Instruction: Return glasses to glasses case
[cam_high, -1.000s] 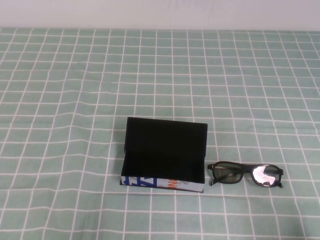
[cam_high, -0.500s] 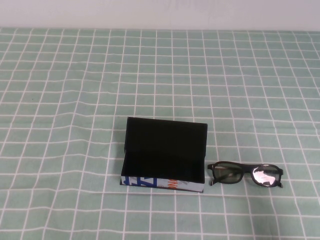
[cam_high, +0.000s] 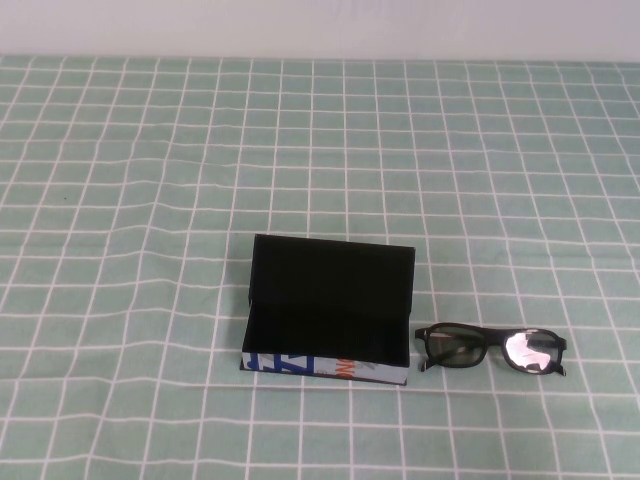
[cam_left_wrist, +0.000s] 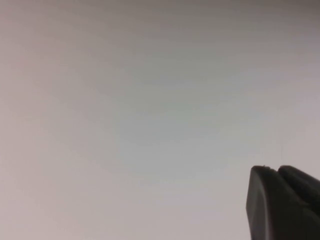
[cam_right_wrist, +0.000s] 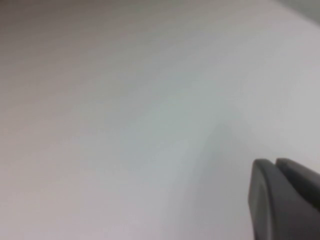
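Observation:
The glasses case (cam_high: 330, 305) is a matte black box near the front middle of the table. Its lid is open, and its white front side has blue and orange marks. The glasses (cam_high: 492, 348), black with glossy lenses, lie on the cloth just right of the case, apart from it. Neither arm shows in the high view. My left gripper (cam_left_wrist: 276, 171) shows only in the left wrist view, shut and empty, facing a blank pale surface. My right gripper (cam_right_wrist: 275, 163) shows only in the right wrist view, shut and empty, also facing a blank pale surface.
A green tablecloth with a white grid (cam_high: 150, 200) covers the whole table. A pale wall (cam_high: 320, 25) runs along the far edge.

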